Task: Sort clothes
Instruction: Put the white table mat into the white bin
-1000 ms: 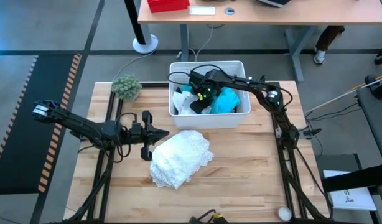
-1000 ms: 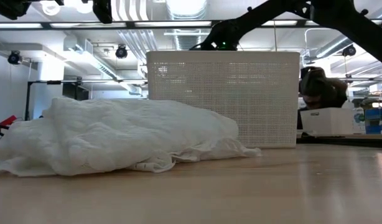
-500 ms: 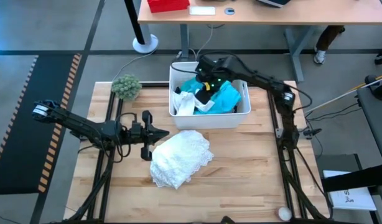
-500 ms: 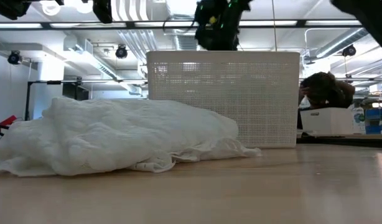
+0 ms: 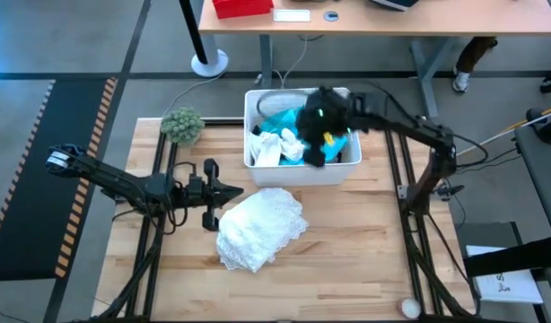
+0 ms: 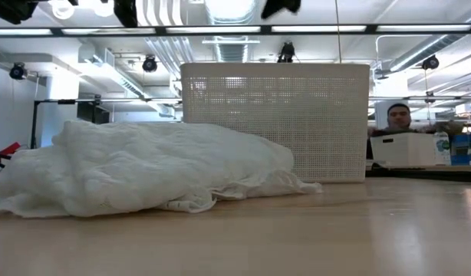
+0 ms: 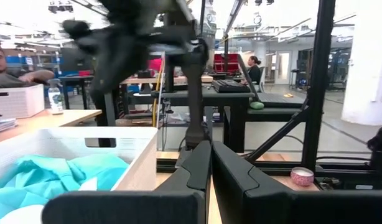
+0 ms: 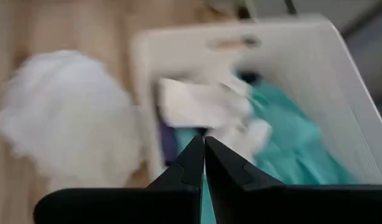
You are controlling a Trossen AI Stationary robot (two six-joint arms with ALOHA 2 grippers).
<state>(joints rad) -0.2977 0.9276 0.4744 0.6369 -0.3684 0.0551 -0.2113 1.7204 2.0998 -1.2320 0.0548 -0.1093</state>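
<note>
Right gripper [image 5: 313, 154] pinched empty over bin [image 5: 258, 99]; turquoise garment [image 5: 280, 123] at its 11 o'clock, nearer than closed left gripper [image 5: 223, 190].

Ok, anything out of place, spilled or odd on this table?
Mostly no. The white garment lies crumpled on the table in front of the white bin, which holds turquoise and white clothes. One oddity: a green succulent plant, not clothing, sits near the bin.
</note>
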